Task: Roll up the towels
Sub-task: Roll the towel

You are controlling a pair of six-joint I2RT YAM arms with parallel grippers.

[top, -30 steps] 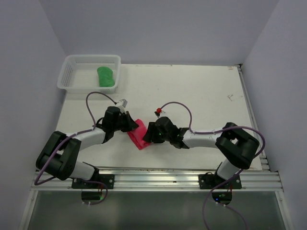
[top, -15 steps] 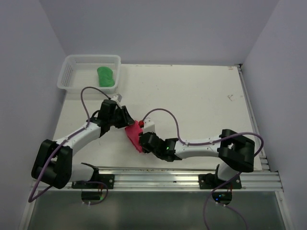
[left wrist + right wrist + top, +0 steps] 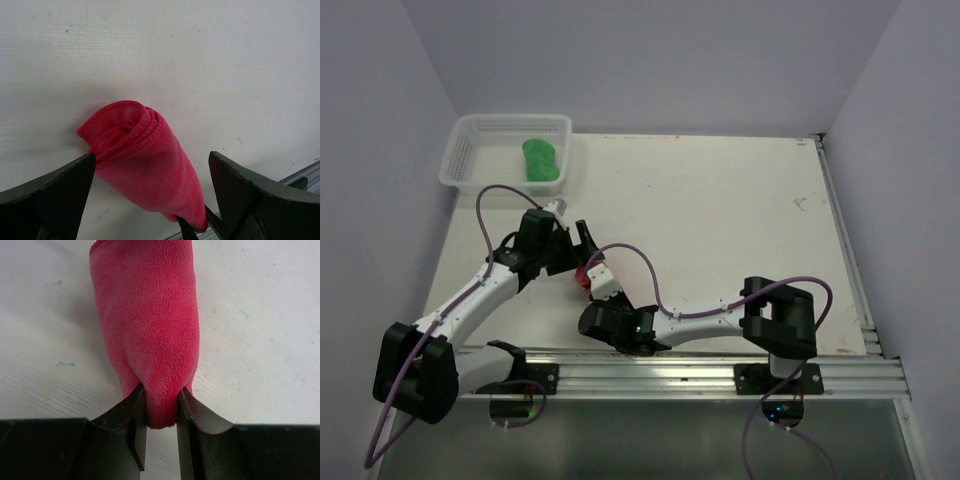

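Note:
The pink-red towel [image 3: 142, 160] lies rolled into a tapering bundle on the white table, its coiled end facing the left wrist camera. In the overhead view only a small patch of the pink-red towel [image 3: 583, 278] shows between the two wrists. My left gripper [image 3: 151, 157] is open, its fingers standing wide on either side of the roll without touching it. My right gripper [image 3: 160, 405] is shut on the roll's narrow end, the pink-red towel [image 3: 150, 325] stretching away from its fingers. The green towel [image 3: 541, 160] lies bunched in the basket at the back left.
A white mesh basket [image 3: 470, 165] stands at the table's back left corner. The aluminium rail [image 3: 650, 370] with both arm bases runs along the near edge, close behind the right gripper [image 3: 590, 287]. Purple cables loop over both arms.
My left gripper has opened and let go of the pink-red towel. My right gripper has closed on its end and swung left toward the near edge. The towel has bunched into a tighter roll.

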